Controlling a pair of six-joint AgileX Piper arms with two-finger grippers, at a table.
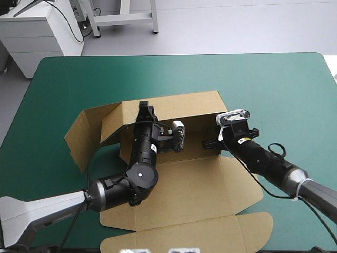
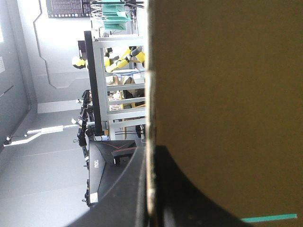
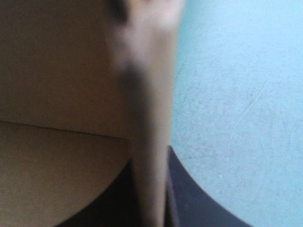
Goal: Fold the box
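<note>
Pinching the raised back wall of the brown box [image 1: 195, 184] with the left gripper [image 1: 143, 109], clamped thin on the top edge, and nipping the board at that wall's right end with the right gripper [image 1: 217, 140], likewise closed on it. Sits mid-table on the teal-green cover [image 1: 274, 79], base and lid flat toward the near edge. Looks light, stiff, a bit slick; probably bends only along creases. Best gripped at wall edges near a corner, never mid-panel, to avoid buckling
</note>
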